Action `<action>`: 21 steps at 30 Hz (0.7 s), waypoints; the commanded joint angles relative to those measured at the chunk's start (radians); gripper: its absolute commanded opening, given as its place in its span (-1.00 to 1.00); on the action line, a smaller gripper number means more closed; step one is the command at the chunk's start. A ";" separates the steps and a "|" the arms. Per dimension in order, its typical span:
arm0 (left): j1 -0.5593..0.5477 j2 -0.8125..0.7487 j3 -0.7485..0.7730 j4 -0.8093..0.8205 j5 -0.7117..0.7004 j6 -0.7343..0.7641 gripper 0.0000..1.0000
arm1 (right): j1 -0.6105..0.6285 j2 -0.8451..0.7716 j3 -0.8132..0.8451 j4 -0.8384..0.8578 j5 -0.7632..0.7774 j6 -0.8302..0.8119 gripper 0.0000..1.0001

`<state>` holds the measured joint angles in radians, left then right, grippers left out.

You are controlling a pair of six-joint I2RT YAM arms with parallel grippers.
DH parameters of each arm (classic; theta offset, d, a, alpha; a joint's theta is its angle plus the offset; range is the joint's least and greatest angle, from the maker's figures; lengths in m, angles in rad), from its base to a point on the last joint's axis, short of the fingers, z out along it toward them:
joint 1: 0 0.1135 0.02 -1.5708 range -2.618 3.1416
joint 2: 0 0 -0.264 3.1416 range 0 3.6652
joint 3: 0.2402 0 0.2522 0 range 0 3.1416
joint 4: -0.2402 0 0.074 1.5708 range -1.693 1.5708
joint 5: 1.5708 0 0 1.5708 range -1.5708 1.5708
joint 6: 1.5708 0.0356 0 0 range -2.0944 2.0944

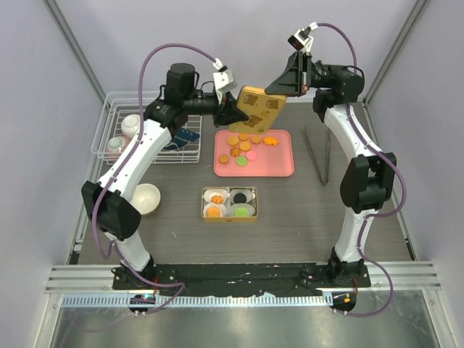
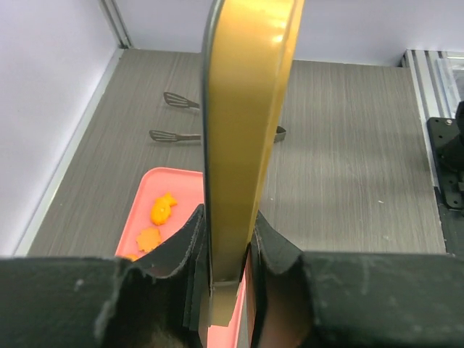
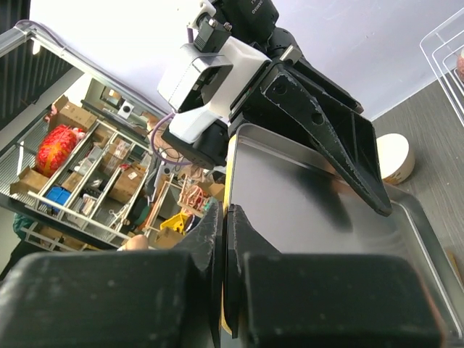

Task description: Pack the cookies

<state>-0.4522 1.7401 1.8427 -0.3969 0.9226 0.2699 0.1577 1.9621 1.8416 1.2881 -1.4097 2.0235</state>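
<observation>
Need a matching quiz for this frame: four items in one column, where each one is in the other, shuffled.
1. gold lid
2. tongs
3. white bowl
4. loose cookies

A. on the pink tray
B. gripped by left claw and right claw
C. on the table, right of the pink tray in the top view
D. left of the filled tin

Pairs: 1-B, 2-C, 3-D, 4-A

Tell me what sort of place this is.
Probably a robotics lab's test cell staged like a kitchen: two arms bolted to a grey table inside plain white walls, a wire dish rack and pink tray of cookies, and stocked storage shelves glimpsed in the right wrist view.
</observation>
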 commanded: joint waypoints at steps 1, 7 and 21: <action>-0.005 -0.020 0.024 0.015 0.021 -0.015 -0.84 | 0.022 -0.019 0.008 0.209 0.003 0.193 -0.79; -0.003 -0.047 0.006 -0.028 0.042 -0.003 -0.84 | 0.016 -0.008 0.054 0.231 -0.041 0.202 0.02; -0.003 -0.093 -0.004 -0.284 -0.019 0.175 -0.98 | -0.084 0.087 0.201 0.274 -0.126 0.178 0.47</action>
<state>-0.4622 1.6939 1.8267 -0.6163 0.9245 0.3977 0.0814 2.0033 1.9865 1.3132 -1.4872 2.0121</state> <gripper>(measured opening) 0.224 0.721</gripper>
